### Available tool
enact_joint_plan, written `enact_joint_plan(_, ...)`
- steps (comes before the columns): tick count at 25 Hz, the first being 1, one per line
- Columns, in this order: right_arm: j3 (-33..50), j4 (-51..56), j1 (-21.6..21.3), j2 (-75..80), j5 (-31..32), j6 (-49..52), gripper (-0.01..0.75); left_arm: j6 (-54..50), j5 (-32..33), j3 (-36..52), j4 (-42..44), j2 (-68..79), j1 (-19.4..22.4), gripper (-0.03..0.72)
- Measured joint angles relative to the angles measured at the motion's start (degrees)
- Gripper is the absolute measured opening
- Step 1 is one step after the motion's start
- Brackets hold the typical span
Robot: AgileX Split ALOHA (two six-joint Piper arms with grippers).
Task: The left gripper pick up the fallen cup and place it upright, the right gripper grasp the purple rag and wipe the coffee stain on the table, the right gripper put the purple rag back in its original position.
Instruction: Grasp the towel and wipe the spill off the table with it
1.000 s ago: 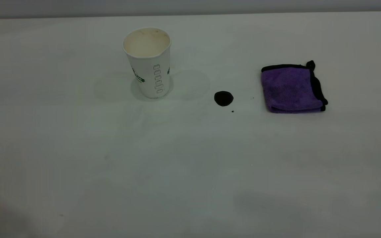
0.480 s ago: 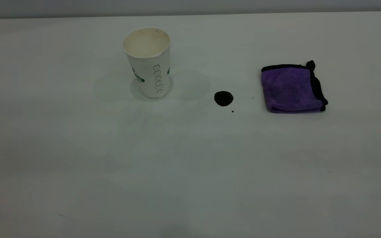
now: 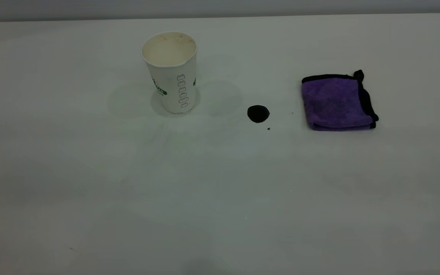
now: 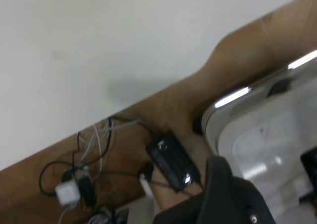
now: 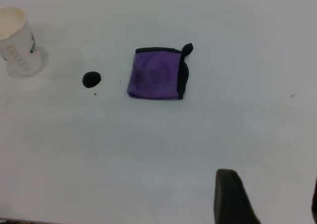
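Standing upright toward the far left of the white matte table point(image 3: 90, 183), the white textured paper cup point(image 3: 171, 72) with green lettering shows its cream inside through the open mouth, and it rests on its base well apart from everything else. To its right, roughly midway between cup and cloth and a little nearer the viewer, lies the small round, nearly black coffee stain point(image 3: 258, 114), unwiped, with a tiny dark speck point(image 3: 268, 128) just beside it on the near side. Farther right sits the folded square purple microfibre rag point(image 3: 336, 101) with black edging and a small black loop at its far right corner, flat on the table and touched by nothing. Neither arm appears in the exterior view. The left wrist view looks off the table edge at a wooden surface with a black power brick point(image 4: 172, 160), tangled cables and a white plug; only a dark part of the left gripper shows there, and I cannot tell how its fingers stand. In the right wrist view the right gripper point(image 5: 270, 196) hangs above bare table on the near side of the rag, well apart from it, its black fingers point(image 5: 230, 196) partly open with nothing between them.
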Motion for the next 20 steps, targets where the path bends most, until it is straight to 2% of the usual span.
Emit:
enact_joint_plan(12, 0.00, 0.05, 0.00, 0.00, 0.00, 0.00, 0.429, 0.00, 1.20, 0.03, 0.03, -27.14, 17.55, 0.513)
enact_joint_plan(16, 0.00, 0.05, 0.00, 0.00, 0.00, 0.00, 0.427, 0.00, 1.50, 0.03, 0.03, -34.08, 20.54, 0.513)
enact_joint_plan(20, 0.00, 0.05, 0.00, 0.00, 0.00, 0.00, 0.427, 0.00, 1.78, 0.03, 0.03, -36.47, 20.89, 0.513)
